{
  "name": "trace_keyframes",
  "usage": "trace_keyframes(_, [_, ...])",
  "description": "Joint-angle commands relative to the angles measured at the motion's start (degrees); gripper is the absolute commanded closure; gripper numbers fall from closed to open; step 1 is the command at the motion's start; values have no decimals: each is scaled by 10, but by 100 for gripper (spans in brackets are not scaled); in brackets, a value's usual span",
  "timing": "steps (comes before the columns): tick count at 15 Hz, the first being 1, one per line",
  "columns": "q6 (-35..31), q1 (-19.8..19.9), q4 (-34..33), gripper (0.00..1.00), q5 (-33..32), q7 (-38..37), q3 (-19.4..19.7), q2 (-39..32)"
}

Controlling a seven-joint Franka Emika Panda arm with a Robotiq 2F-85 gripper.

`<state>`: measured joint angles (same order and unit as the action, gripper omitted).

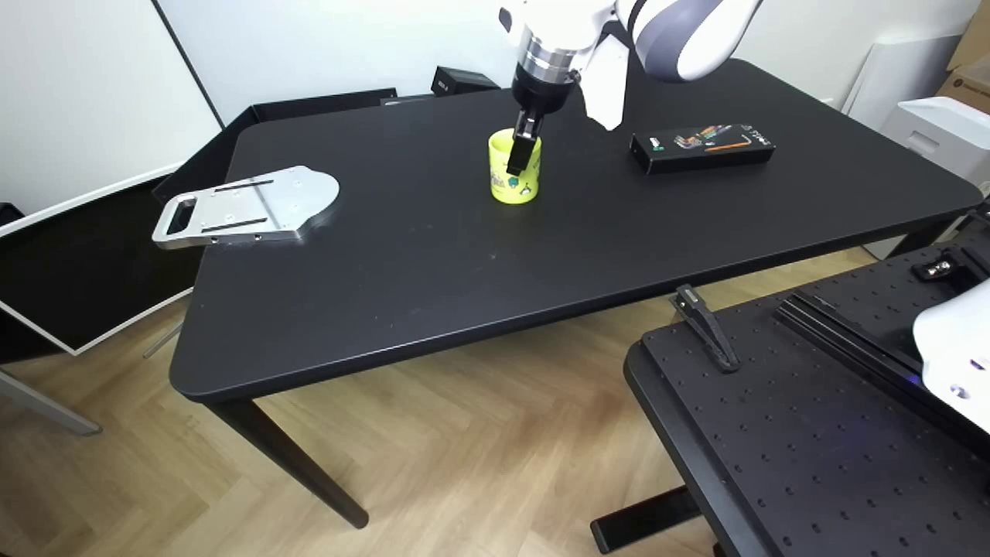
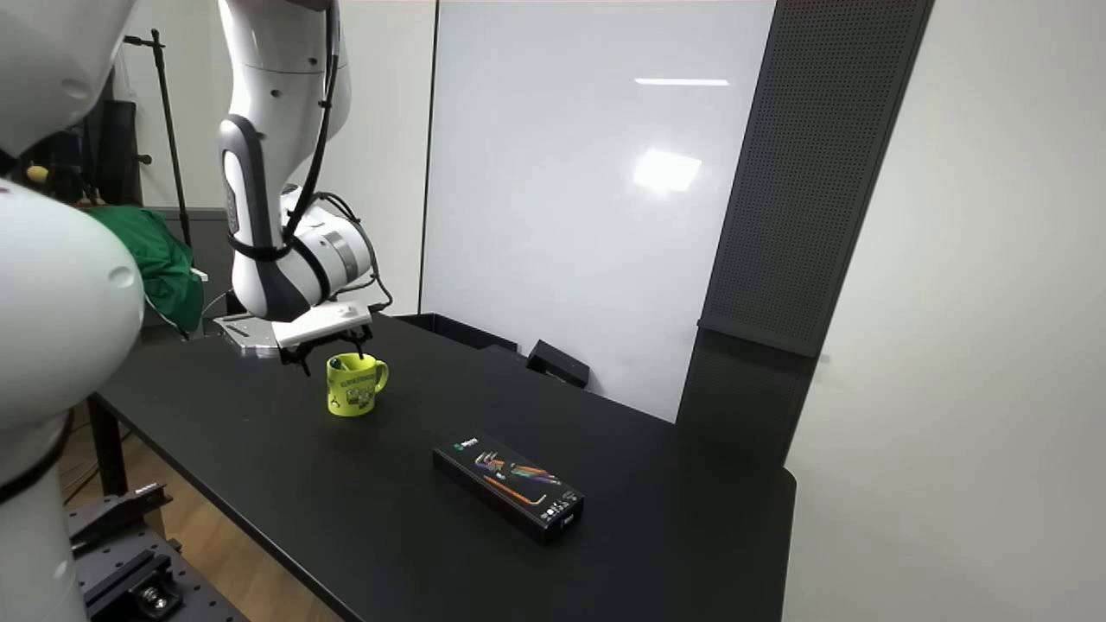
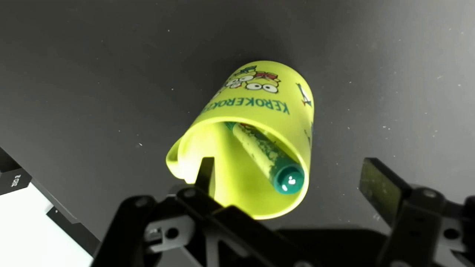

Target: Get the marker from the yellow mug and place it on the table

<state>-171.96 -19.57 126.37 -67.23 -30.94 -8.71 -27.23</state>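
The yellow mug (image 1: 502, 174) stands upright on the black table (image 1: 433, 271); it also shows in an exterior view (image 2: 352, 396) and the wrist view (image 3: 256, 96). The marker (image 3: 265, 152) leans inside the mug, its green rounded end (image 3: 289, 180) near the rim; its lower end is hidden. A bit of its green shows in an exterior view (image 2: 337, 364). My gripper (image 3: 289, 163) is open and empty at the mug's mouth. In the wrist view, one finger overlaps the mouth on the handle side; the other is outside the rim, past the marker. Finger depth is unclear.
A black box with coloured pictures (image 1: 704, 147) lies on the table beside the mug; it shows in both exterior views (image 2: 510, 484). A silver metal plate (image 1: 247, 205) lies at a table edge. A small black box (image 1: 462, 81) sits at the back by the whiteboard (image 2: 587, 173).
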Motion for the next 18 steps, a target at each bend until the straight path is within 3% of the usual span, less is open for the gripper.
trace_keyframes(1, [11, -4, -5, 0, 5, -14, 4, 5])
trace_keyframes(18, [45, 0, 4, 0, 48, 6, -5, 31])
